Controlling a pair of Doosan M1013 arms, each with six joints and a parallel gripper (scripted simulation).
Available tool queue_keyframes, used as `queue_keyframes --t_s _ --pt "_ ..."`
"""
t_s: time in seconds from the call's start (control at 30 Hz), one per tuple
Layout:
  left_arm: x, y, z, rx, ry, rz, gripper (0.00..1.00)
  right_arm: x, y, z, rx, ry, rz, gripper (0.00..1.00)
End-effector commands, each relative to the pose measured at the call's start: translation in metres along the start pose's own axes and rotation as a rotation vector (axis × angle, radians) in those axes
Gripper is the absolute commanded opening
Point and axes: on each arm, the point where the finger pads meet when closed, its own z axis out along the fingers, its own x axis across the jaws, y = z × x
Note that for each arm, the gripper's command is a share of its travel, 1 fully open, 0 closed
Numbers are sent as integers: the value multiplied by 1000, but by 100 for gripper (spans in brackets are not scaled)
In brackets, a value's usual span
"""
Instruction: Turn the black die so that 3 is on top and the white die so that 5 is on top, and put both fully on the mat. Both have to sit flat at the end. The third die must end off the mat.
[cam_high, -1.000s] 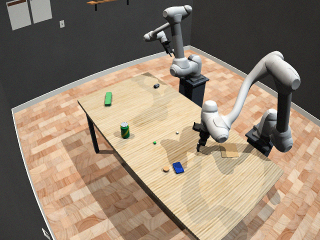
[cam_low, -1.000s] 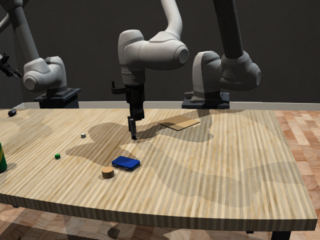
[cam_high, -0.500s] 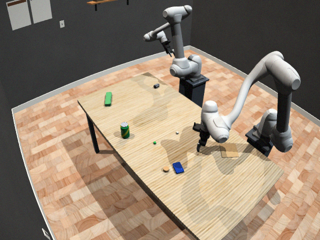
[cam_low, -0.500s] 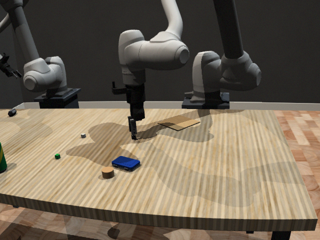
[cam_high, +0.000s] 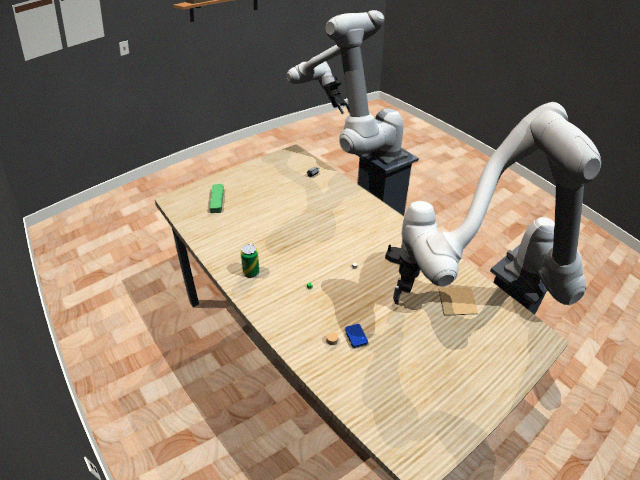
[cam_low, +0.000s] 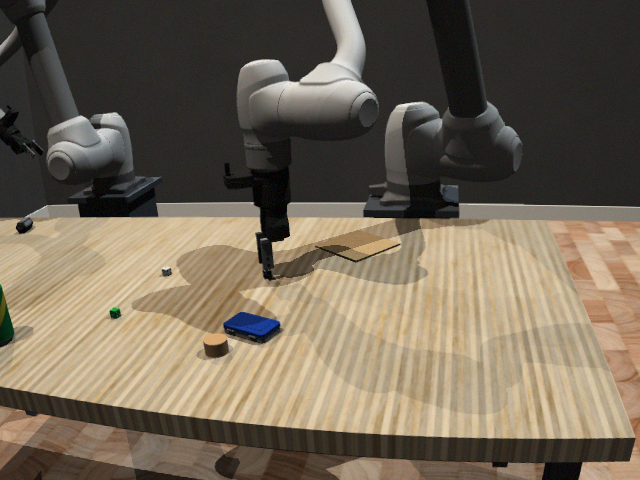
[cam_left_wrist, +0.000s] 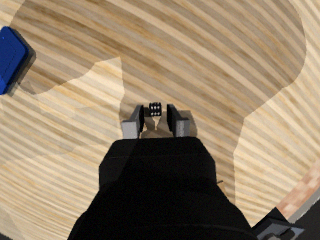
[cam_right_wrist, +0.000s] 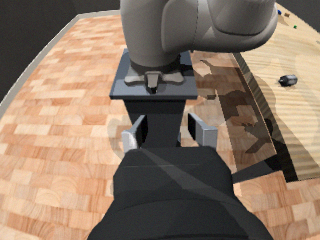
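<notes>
Black die between parted fingers of left pincer

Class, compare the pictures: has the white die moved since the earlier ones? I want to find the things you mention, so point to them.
No; the white die (cam_high: 354, 265) (cam_low: 166, 271) keeps its place relative to the blue case (cam_high: 356, 335) (cam_low: 252, 326).
</notes>
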Motion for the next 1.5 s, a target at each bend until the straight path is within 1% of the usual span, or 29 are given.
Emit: queue_keyframes --t_s 0.0,0.9,1.1,1.47 --pt "-1 1 3 1 2 -2 64 -2 1 0 -7 -3 -2 100" --pt "-1 1 4 1 2 -2 64 -2 1 0 -7 -3 -2 100" --pt "-1 1 7 1 2 -2 64 -2 1 0 -7 -3 -2 100" --pt "-1 1 20 1 2 -2 64 -2 1 0 -7 -3 -2 100"
